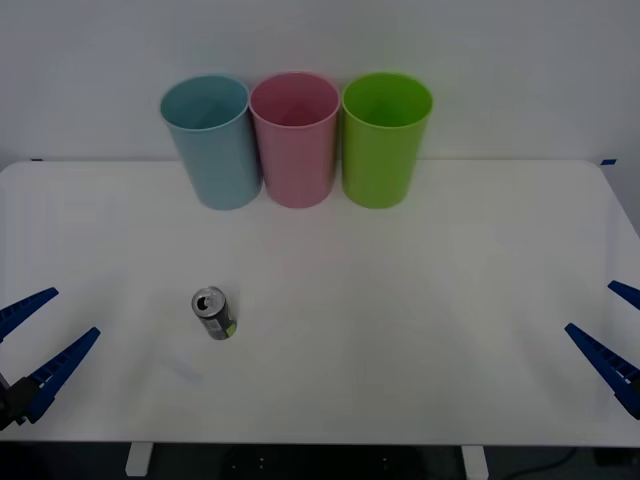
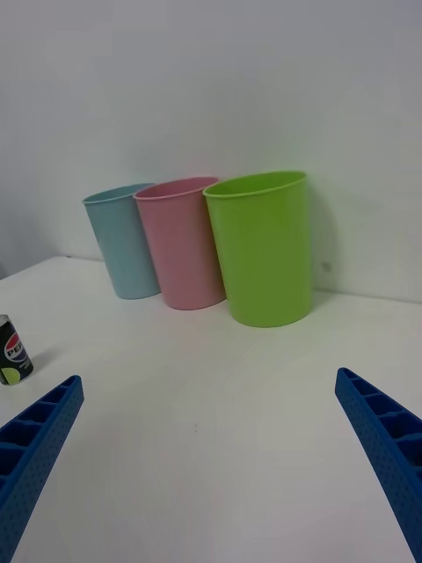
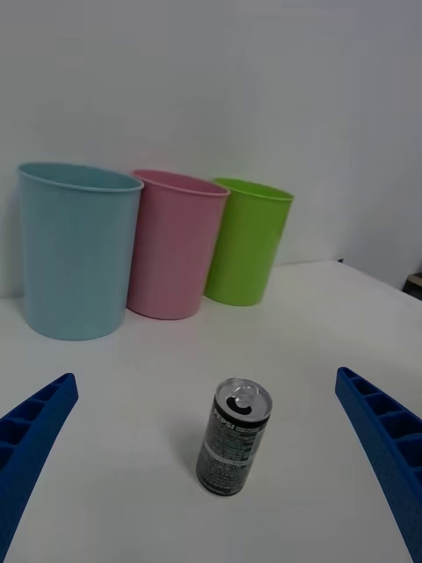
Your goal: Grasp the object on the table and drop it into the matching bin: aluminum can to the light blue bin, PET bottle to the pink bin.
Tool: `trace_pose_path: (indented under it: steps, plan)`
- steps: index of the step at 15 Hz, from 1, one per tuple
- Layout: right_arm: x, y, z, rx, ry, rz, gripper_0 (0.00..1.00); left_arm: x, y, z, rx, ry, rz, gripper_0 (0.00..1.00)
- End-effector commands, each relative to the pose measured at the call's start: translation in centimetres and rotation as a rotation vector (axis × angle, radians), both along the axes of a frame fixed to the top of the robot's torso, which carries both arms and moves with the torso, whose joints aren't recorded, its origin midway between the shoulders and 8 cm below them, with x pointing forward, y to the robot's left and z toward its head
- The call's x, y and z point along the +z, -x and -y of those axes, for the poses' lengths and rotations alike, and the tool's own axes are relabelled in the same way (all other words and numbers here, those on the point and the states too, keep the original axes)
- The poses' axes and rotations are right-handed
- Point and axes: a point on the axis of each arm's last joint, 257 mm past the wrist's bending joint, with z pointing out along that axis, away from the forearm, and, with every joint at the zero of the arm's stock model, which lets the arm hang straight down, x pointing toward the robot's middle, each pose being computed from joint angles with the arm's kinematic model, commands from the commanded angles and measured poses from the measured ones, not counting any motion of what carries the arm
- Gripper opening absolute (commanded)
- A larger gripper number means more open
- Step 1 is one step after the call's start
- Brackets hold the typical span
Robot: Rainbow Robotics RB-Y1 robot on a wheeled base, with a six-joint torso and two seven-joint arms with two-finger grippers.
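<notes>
A small dark grey aluminum can (image 1: pixel 213 313) with a silver top stands upright on the white table (image 1: pixel 400 300), left of centre; it also shows as the can (image 3: pixel 232 436) straight ahead between my left fingers, and as the can (image 2: pixel 12 349). The light blue bin (image 1: pixel 213 140) stands at the back, with the pink bin (image 1: pixel 295 137) right beside it. My left gripper (image 1: pixel 38 340) hovers open at the table's front left corner, well short of the can. My right gripper (image 1: pixel 612 330) is open at the front right edge, holding nothing.
A lime green bin (image 1: pixel 383 137) stands to the right of the pink one, all three in a row against the white wall. Bare tabletop stretches between the can and the bins and across the right half.
</notes>
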Motion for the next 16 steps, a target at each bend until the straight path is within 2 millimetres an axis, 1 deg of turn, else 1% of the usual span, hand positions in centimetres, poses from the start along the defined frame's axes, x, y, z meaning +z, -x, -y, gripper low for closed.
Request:
trace_pose_path:
  steps: [1,5,10,16]
  plan:
    - [0.0,0.0,0.0,0.000,0.000,0.000,1.00,-0.9,0.0,-0.1,0.011,-0.009,-0.015,1.00]
    - [0.0,0.0,0.0,0.000,0.000,0.000,1.00,-2.9,-0.5,0.0,0.022,-0.091,-0.049,1.00]
    - [0.0,0.0,0.0,0.000,0.000,0.000,1.00,-4.9,-1.7,0.6,0.014,-0.143,-0.077,1.00]
    - [0.0,0.0,0.0,0.000,0.000,0.000,1.00,-8.9,-3.7,1.7,0.001,-0.203,-0.049,1.00]
